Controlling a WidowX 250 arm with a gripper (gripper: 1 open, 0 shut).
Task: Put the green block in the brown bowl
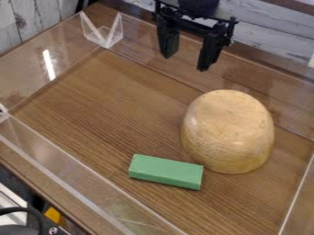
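The green block (166, 171) lies flat on the wooden tabletop near the front, just left of the brown bowl (229, 130). The bowl is a large tan wooden dome that appears to rest rim-down at the right of centre. My gripper (185, 50) hangs at the back of the table, pointing down, well above and behind both objects. Its two dark fingers stand apart with nothing between them, so it is open.
Clear acrylic walls (50, 151) fence the wooden table (110, 110) on the left, front and right. A clear plastic bracket (101, 29) stands at the back left corner.
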